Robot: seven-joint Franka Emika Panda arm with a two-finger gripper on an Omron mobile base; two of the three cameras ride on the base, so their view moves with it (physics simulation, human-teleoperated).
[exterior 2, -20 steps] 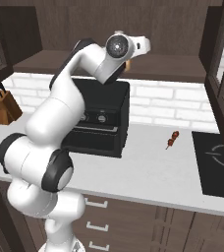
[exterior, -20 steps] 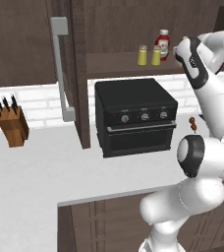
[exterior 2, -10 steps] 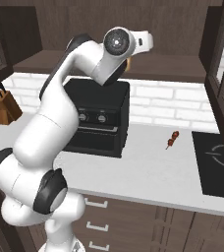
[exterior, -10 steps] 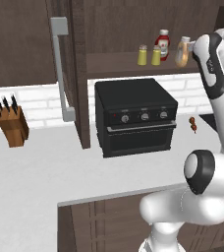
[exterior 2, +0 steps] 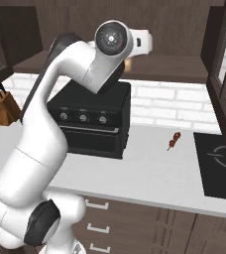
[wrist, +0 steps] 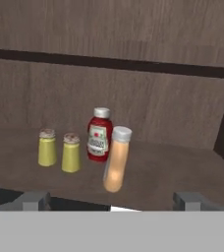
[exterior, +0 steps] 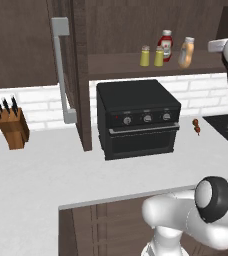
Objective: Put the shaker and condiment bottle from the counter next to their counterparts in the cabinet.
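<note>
Two yellow-olive cylindrical shakers (wrist: 46,148) (wrist: 71,153) side by side on dark wood cabinet shelf (wrist: 173,172). Peach-orange white-capped condiment bottle (wrist: 116,160) tilted, beside red bottle (wrist: 99,135), ahead between fingers (wrist: 30,199), released and spread. Task looks nearly done.

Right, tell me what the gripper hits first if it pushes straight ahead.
Most likely the condiment bottle, tilted on the cabinet shelf just ahead of the open gripper; the red bottle stands behind it. Depth is uncertain.
</note>
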